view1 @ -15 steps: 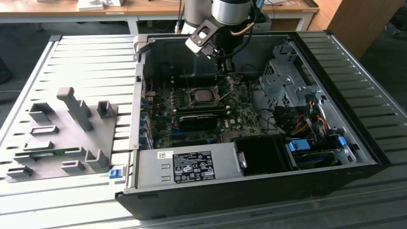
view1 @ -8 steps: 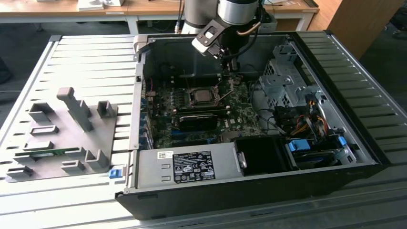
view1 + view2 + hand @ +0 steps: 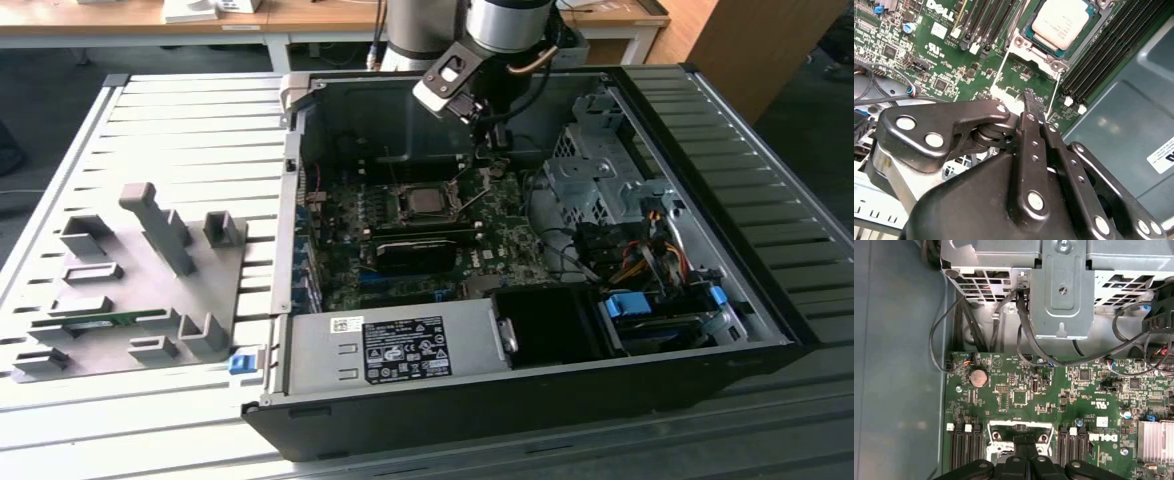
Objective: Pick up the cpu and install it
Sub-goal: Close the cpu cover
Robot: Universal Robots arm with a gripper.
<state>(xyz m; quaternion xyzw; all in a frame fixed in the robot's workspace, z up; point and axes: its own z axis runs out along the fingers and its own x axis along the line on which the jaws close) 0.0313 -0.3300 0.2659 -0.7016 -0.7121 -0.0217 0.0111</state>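
Hand (image 3: 1032, 101) clenched, nothing between its fingers, tip just beside the open retention frame (image 3: 1006, 93). Cpu (image 3: 1060, 24) lies in its socket mid-motherboard (image 3: 954, 75), apparently not clamped.

Risk: a nudge on the frame or its wire lever could shift the chip and bend socket pins. Whether it sits flush, cannot tell.

White board lettering and power supply (image 3: 400, 345) stickers present; not transcribed.

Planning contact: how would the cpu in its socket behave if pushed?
The cpu looks flat and metal-topped: probably stiff, light. Its smooth top may be slippery. Lying low in the socket, it should hardly slide or tip.
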